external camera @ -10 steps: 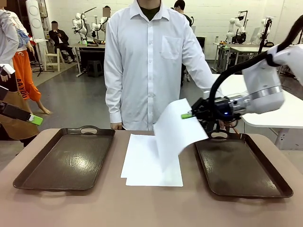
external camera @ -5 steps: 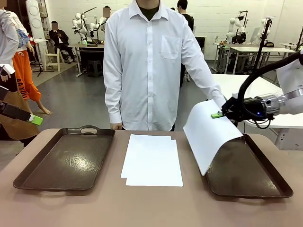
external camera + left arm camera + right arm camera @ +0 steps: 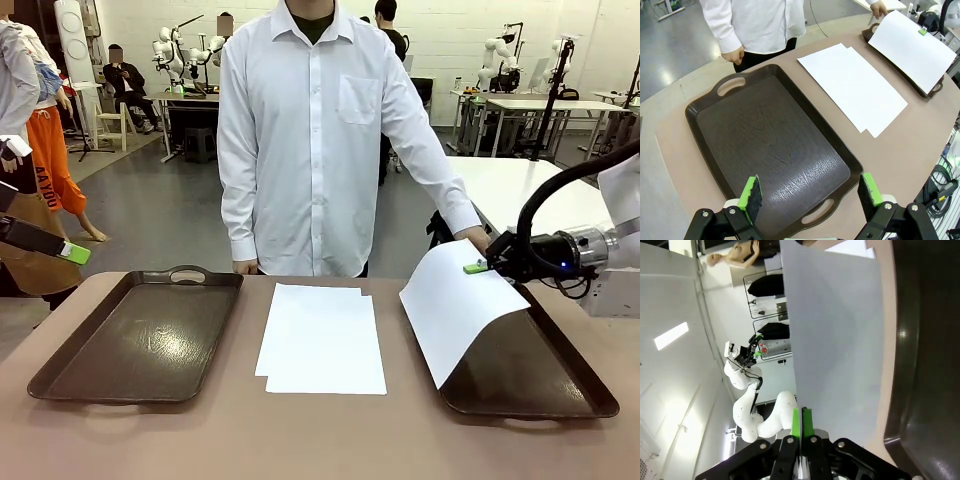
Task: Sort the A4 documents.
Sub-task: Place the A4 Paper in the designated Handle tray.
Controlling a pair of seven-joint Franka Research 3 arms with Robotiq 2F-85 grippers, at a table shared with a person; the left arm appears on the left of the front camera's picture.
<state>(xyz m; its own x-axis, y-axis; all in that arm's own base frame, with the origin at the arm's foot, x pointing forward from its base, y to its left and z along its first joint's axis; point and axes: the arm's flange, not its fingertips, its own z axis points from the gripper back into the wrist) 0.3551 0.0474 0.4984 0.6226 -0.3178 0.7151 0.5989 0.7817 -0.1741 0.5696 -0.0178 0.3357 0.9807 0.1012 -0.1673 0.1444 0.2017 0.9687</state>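
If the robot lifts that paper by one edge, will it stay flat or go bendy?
Probably bendy: the sheet, pinched at one edge by the right gripper, curves and droops over the tray. It is likely very light, since that small edge pinch carries it.

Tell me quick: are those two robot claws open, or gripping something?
Left gripper: open, holding nothing, above the left tray.
Right gripper: shut on one A4 sheet, over the right tray.
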